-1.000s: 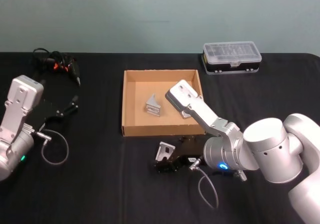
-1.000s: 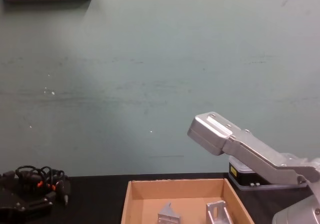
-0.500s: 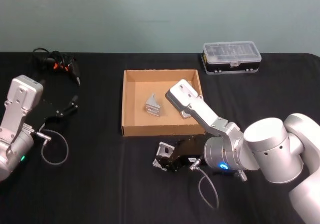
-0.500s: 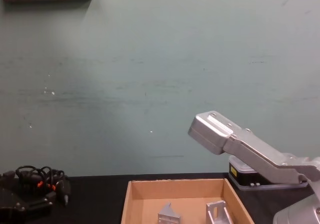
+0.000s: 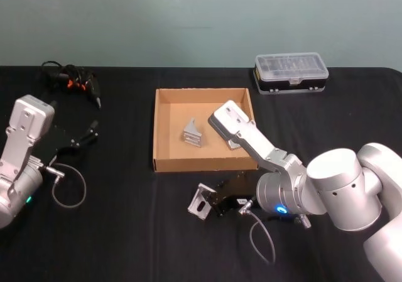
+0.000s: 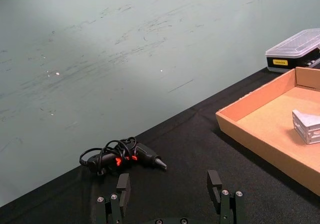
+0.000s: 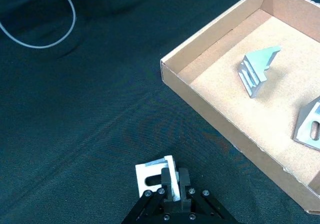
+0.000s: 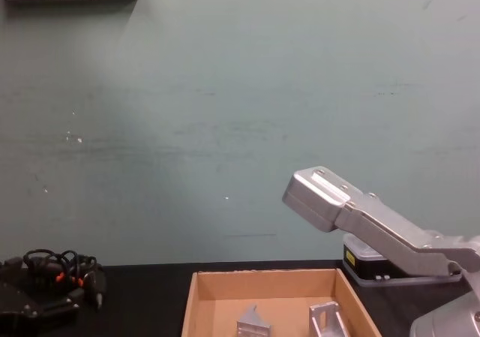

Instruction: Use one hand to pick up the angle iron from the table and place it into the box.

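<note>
Two angle irons (image 7: 256, 69) sit in the one box (image 5: 164, 162). The third angle iron (image 5: 201, 201) is pinched by the right gripper (image 5: 212, 202) fingers (image 7: 183, 180), its slotted face tilted leftward. Left gripper (image 6: 170, 196) is parked, fingers spread.

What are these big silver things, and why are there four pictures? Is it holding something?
The silver things are a robot's two arms. Each ends in a black gripper, a kind of pinching hand. The four pictures come from four cameras: one on the robot's head looking down, one on its chest looking across the table, and one on each wrist.

On the black table sits a cardboard box with two angle irons (metal corner pieces) already inside. Farther back are a plastic case and a bundle of cables.

The right gripper is pinched shut on a third angle iron, just in front of the box. The left gripper hangs open over on the left side, holding nothing.
</note>
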Controlling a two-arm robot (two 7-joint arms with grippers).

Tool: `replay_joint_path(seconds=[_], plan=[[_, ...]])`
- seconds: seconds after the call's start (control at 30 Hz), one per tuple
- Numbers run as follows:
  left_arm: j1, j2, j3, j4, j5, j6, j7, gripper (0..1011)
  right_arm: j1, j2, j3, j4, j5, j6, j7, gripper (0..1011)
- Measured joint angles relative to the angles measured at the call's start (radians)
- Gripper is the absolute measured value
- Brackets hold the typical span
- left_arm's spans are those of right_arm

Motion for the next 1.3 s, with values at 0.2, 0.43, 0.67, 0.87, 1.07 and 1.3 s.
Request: replay_joint_path(seconds=[0.2, 0.43, 0.67, 0.87, 1.07, 1.3], plan=[[0.0, 0.0, 0.0, 0.0, 0.0, 0.0, 0.0, 1011, 0.0, 0.0, 0.0, 0.0, 0.0, 0.0, 0.0, 88], [0.0, 0.0, 0.0, 0.0, 0.0, 0.0, 0.0, 1011, -0.005, 0.001, 0.031, -0.052, 0.018, 0.012, 0.004, 88], [0.0, 0.0, 0.0, 0.0, 0.0, 0.0, 0.0, 1011, 0.023, -0.011, 0.098, -0.095, 0.057, 0.03, -0.007, 88], [0.0, 0.0, 0.0, 0.0, 0.0, 0.0, 0.0, 1011, 0.094, -0.056, 0.126, -0.023, 0.063, 0.03, -0.053, 88], [0.0, 0.0, 0.0, 0.0, 0.0, 0.0, 0.0, 1011, 0.167, -0.109, 0.13, 0.109, 0.05, 0.014, -0.088, 88], [0.0, 0.0, 0.0, 0.0, 0.0, 0.0, 0.0, 1011, 0.255, -0.175, 0.14, 0.299, 0.038, -0.032, -0.113, 88]])
